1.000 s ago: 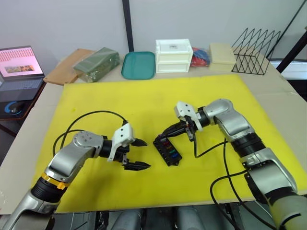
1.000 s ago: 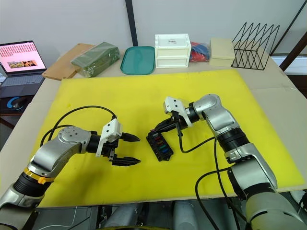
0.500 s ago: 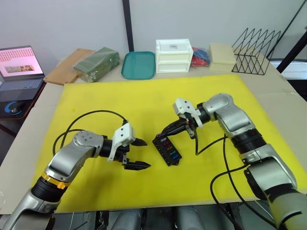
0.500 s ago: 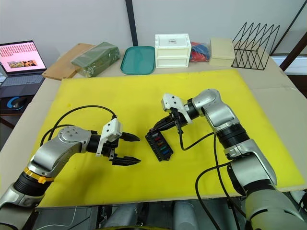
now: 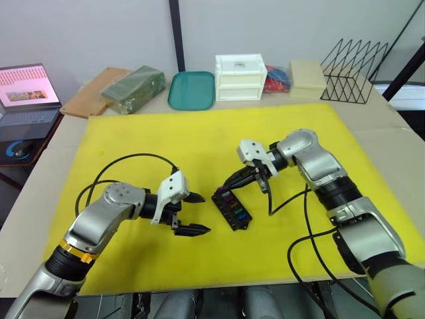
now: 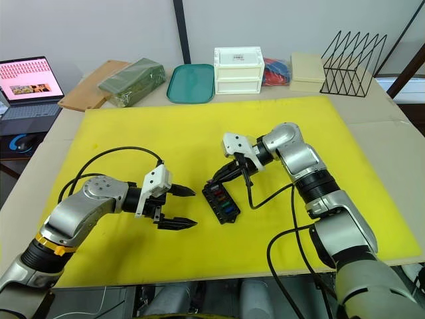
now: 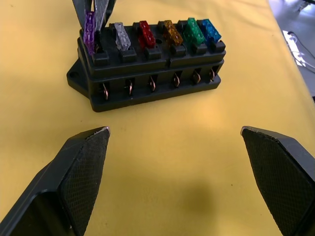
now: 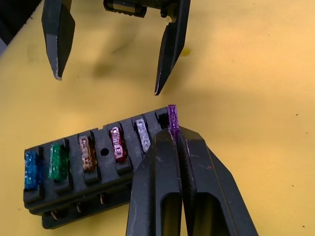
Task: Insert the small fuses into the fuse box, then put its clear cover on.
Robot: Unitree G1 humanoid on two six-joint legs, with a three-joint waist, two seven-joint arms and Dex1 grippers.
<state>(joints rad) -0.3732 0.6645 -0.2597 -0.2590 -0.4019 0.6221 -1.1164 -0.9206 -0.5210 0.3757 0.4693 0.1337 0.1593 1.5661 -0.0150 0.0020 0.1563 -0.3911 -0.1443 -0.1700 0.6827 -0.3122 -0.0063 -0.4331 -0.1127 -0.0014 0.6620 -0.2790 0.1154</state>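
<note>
Foam of bright yellow, a broad mat [image 5: 133, 139], fills the head view's middle, and I see the black slotted plastic fuse box [image 5: 232, 208] lying at centre. My right gripper [image 8: 173, 142] is clamped on the translucent purple blade fuse [image 8: 172, 118] over the box's end slot; my left gripper [image 5: 190, 214], lower left of it, has fingers spread.

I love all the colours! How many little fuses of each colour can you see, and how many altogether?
Purple fuse: 1, pinched in the right claw at the end of the fuse box
Grey fuse: 1
Red fuse: 1
Brown fuse: 1
Green fuse: 1
Blue fuse: 1
Total: 6
</note>
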